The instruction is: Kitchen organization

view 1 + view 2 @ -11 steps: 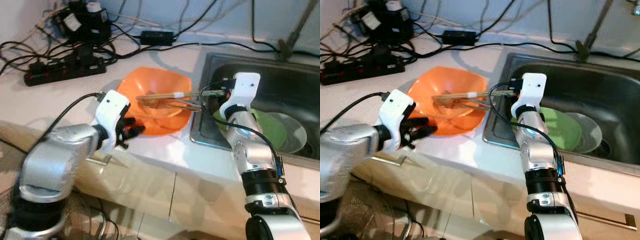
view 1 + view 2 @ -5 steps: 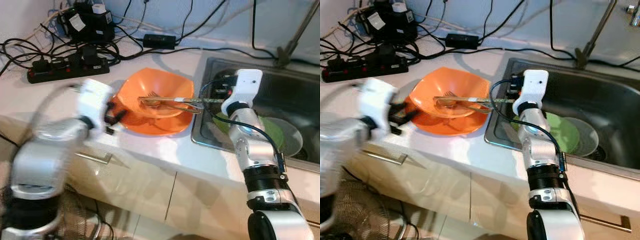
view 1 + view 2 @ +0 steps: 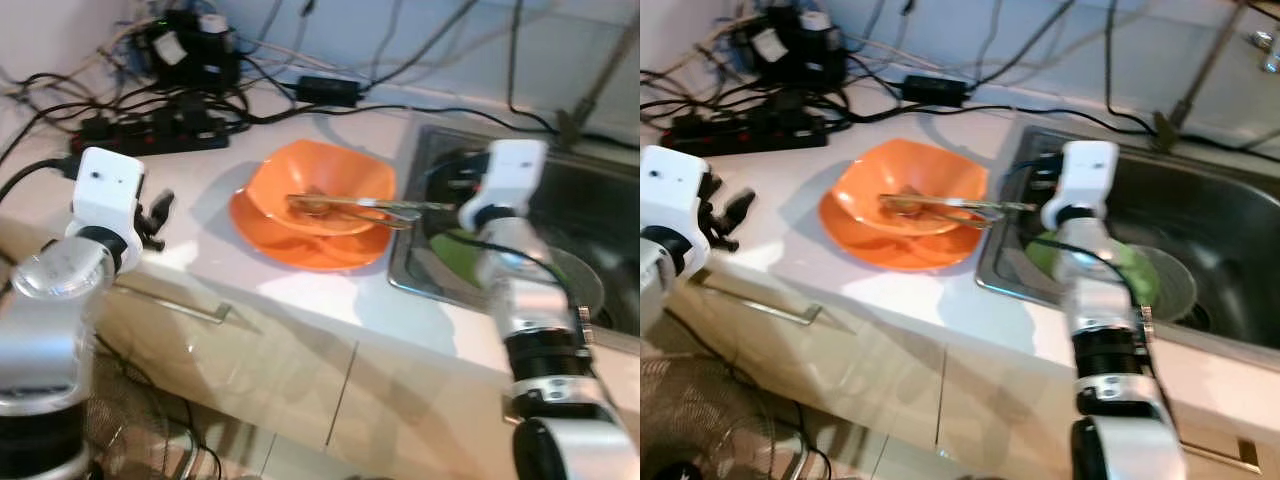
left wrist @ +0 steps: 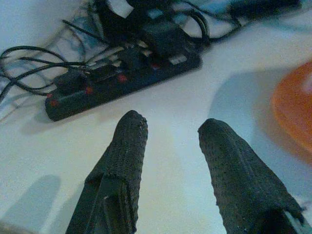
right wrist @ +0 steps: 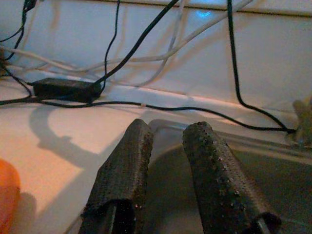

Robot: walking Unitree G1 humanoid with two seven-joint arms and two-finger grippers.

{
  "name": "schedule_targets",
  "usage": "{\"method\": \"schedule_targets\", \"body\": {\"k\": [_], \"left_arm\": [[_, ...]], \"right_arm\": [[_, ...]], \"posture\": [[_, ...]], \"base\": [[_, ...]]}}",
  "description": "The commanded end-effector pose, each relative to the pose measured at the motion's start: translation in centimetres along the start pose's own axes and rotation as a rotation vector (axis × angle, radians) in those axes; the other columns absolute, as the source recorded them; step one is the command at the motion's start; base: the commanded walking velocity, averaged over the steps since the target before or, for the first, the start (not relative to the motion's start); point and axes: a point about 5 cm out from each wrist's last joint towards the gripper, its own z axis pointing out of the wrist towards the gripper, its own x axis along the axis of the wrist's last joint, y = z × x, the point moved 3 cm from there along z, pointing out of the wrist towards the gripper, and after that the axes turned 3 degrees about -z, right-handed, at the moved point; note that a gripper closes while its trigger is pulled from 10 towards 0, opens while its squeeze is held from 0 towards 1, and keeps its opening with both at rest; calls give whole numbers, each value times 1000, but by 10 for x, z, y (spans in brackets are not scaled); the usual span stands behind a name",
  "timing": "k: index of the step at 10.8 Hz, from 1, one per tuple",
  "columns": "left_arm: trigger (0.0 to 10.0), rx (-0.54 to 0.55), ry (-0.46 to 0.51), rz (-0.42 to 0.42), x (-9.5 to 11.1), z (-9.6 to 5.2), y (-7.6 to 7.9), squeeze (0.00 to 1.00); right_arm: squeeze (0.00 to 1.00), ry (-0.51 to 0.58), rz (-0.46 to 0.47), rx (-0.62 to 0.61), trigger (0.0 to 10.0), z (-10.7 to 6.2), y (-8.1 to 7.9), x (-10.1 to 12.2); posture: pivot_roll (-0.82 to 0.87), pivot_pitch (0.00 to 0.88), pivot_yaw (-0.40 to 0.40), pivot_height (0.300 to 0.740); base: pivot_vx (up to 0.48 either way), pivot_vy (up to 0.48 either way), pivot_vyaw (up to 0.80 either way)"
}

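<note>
A white counter (image 3: 330, 300) is seen with a steel sink (image 3: 1230, 215) set into it on the right. A green plate (image 3: 1145, 280) and a clear bowl (image 3: 1175, 285) are lying in the sink. An orange bowl (image 3: 325, 185) is stacked on an orange plate (image 3: 300, 250) on the counter just beside the sink's left edge, well apart from both grippers. Chopsticks, a fork and a spoon are laid across the bowl, their ends reaching toward the sink. A black power strip (image 4: 122, 78) with tangled cables (image 3: 60, 85) is seen at the back left. The left gripper (image 4: 170, 141) is held over bare counter near the strip, fingers (image 4: 129, 141) apart, nothing between them. The right gripper (image 5: 168, 141) is held above the sink's left rim, fingers (image 5: 202, 146) slightly apart, empty.
</note>
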Motion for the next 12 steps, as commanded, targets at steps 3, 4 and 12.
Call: {"method": "schedule_targets", "body": {"k": [3, 4, 12], "left_arm": [[10000, 76, 180, -144, -3, 7, 27, 0], [10000, 59, 235, -186, 1, 11, 39, 0], [10000, -261, 351, -136, -3, 7, 89, 0]], "right_arm": [[0, 68, -11, -22, 10000, -2, 11, 8], [0, 66, -12, -33, 10000, -4, 14, 5], [0, 39, 146, -74, 10000, -30, 71, 13]], "posture": [[290, 19, -54, 740], [289, 18, -57, 740], [210, 21, -53, 740]], "base": [[0, 0, 0], [0, 0, 0], [0, 0, 0]]}}
